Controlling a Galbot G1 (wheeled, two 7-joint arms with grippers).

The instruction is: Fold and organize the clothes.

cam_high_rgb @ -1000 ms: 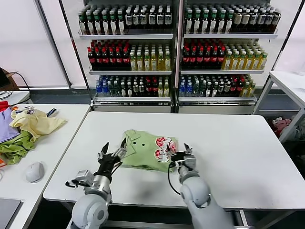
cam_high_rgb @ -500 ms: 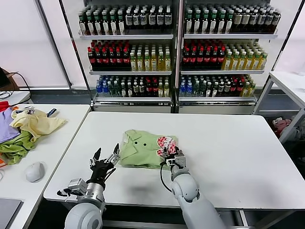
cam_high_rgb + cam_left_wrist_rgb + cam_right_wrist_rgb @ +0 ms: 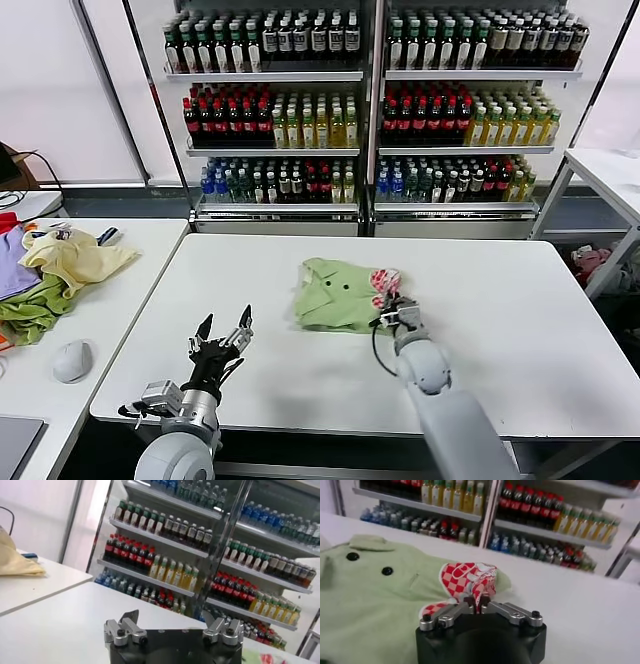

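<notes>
Where the right pincer (image 3: 480, 602) clenches it, the polo shirt (image 3: 338, 296) bunches — left pincer (image 3: 222, 335) released.

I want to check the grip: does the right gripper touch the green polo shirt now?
Touching. In the right wrist view, the right gripper is shut on a pinched fold of the polo shirt at its red-and-white print, with no gap visible.

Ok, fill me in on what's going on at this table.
The robot is folding a light green polo shirt on the white table. Its right gripper has its jaws shut on the shirt's edge at the red-and-white chest print, pinching a fold of fabric. The left gripper hovers with jaws open over the table's near left side, clear of the shirt. Other clothes lie piled on the side table to the left.
</notes>
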